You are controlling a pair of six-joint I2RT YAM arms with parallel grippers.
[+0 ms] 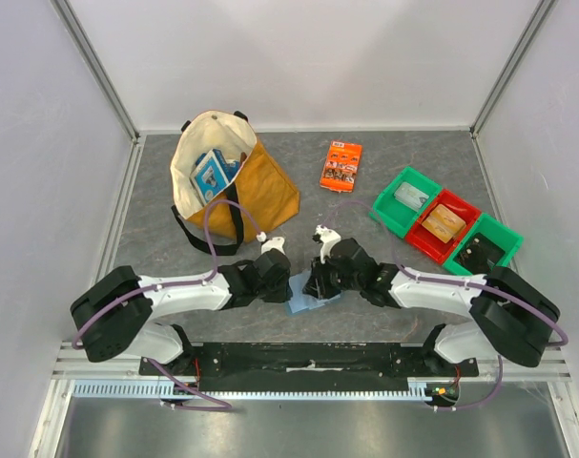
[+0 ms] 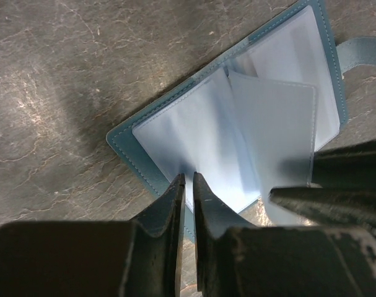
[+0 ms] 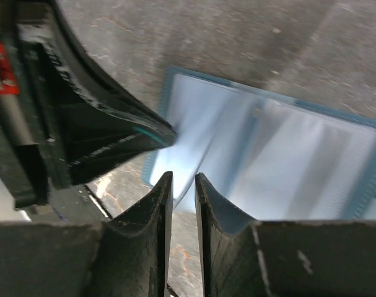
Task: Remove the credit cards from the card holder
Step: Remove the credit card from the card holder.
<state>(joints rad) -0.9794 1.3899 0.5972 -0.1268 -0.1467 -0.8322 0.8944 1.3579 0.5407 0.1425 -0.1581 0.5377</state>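
Bearing card holder (image 1: 299,301): mottled grey tabletop (image 1: 413,153), white-walled.

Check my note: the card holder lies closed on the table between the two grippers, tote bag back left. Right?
Not closed: the left wrist view shows the card holder lying open, inside facing up. The rest holds: on the table, between left gripper and right gripper, tote bag back left.

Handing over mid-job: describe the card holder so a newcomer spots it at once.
Start at the near edge of the grey table, midway between the two arm bases. There the card holder lies open and flat, where the left pincer and right pincer meet. It is the only flat light-blue thing with clear pockets; the blue-and-white box sits in the tote bag.
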